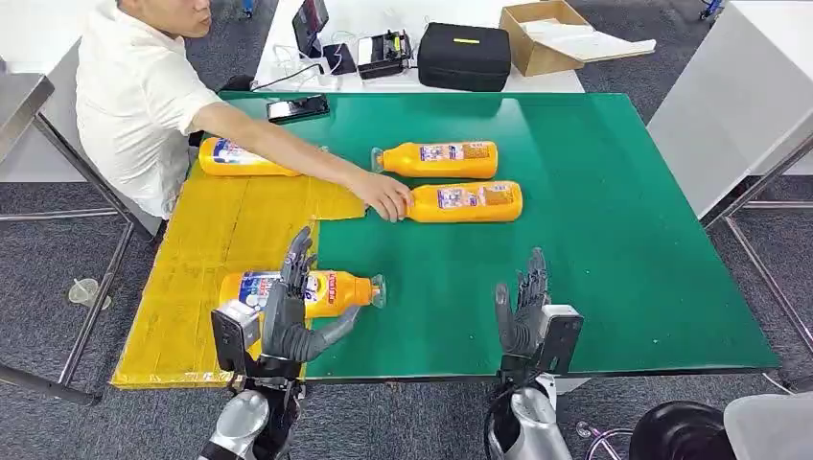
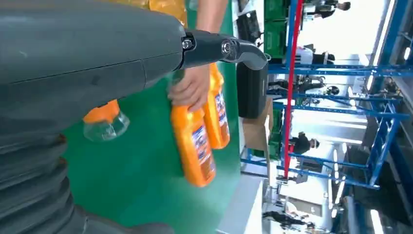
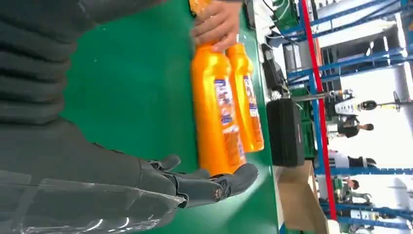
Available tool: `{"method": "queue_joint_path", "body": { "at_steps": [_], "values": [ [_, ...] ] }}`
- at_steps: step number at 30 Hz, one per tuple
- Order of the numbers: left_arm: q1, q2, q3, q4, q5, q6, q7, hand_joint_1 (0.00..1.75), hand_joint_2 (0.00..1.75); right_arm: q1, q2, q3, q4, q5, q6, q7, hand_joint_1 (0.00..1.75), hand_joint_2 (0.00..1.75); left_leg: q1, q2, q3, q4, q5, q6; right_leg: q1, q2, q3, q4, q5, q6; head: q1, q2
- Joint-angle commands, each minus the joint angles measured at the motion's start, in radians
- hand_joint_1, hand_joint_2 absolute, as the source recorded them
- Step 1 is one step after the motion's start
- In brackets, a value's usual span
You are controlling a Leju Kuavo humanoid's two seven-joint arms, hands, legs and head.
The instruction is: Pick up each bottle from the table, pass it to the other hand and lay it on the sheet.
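— Head view first: what do we see?
— Our left hand hovers over a bottle lying on the yellow sheet's edge, fingers spread, gripping nothing. Our right hand stands open over the green table. A person's hand touches the nearer of two bottles further off; another bottle lies on the sheet.
— Left wrist view?
— Our fingers are apart; a bottle's clear cap lies beneath.
— Right wrist view?
— Fingers are loosely extended, near the two bottles.
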Motion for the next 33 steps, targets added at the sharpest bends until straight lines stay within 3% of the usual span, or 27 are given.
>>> {"method": "queue_joint_path", "body": {
  "at_steps": [1, 3, 6, 15, 22, 29, 33],
  "values": [
    [-0.020, -0.008, -0.052, 0.071, 0.063, 0.119, 0.008, 0.00, 1.75, -0.108, -0.189, 0.139, 0.205, 0.917, -0.561, 0.218, 0.00, 1.75, 0.001, 0.002, 0.008, 0.001, -0.004, 0.000, 0.002, 0.000, 0.008, 0.000, -0.003, -0.006, 0.000, 0.000],
    [-0.021, -0.008, -0.078, 0.088, 0.034, 0.154, -0.004, 0.00, 1.75, -0.147, -0.217, 0.137, 0.302, 0.819, -0.493, 0.199, 0.00, 1.75, 0.000, 0.001, 0.005, -0.002, 0.000, 0.001, 0.001, 0.000, 0.006, -0.003, 0.000, -0.002, 0.000, 0.000],
    [-0.021, -0.009, -0.091, 0.091, 0.005, 0.185, -0.016, 0.00, 1.75, -0.189, -0.252, 0.172, 0.402, 0.982, -0.561, 0.273, 0.00, 1.75, 0.001, 0.002, 0.007, -0.001, -0.001, 0.001, 0.002, 0.000, 0.008, -0.004, 0.000, -0.003, 0.000, 0.000],
    [-0.033, -0.009, -0.090, 0.081, -0.021, 0.208, -0.017, 0.00, 1.75, -0.214, -0.242, 0.179, 0.453, 1.091, -0.561, 0.339, 0.00, 1.75, 0.000, 0.002, 0.005, 0.000, -0.002, 0.000, 0.001, 0.000, 0.006, -0.001, -0.001, -0.004, 0.000, 0.000],
    [-0.048, -0.015, -0.093, 0.099, -0.036, 0.206, -0.005, 0.00, 1.75, -0.276, -0.266, 0.231, 0.569, 1.097, -0.465, 0.376, 0.00, 1.75, 0.000, 0.002, 0.004, 0.000, -0.001, 0.001, 0.001, 0.000, 0.004, -0.001, -0.001, -0.003, 0.000, 0.000],
    [-0.047, -0.015, -0.093, 0.099, -0.036, 0.206, -0.005, 0.00, 1.75, -0.278, -0.268, 0.230, 0.570, 1.096, -0.464, 0.376, 0.00, 1.75, 0.000, 0.001, 0.003, 0.000, -0.001, 0.001, 0.001, -0.001, 0.004, -0.001, -0.001, -0.003, 0.000, 0.000],
    [-0.047, -0.017, -0.100, 0.104, -0.041, 0.199, 0.007, 0.00, 1.75, -0.317, -0.282, 0.251, 0.625, 1.121, -0.428, 0.433, 0.00, 1.75, 0.000, 0.002, 0.003, 0.000, -0.001, 0.000, 0.001, 0.000, 0.004, -0.001, -0.001, -0.003, 0.000, 0.000]
  ]
}}
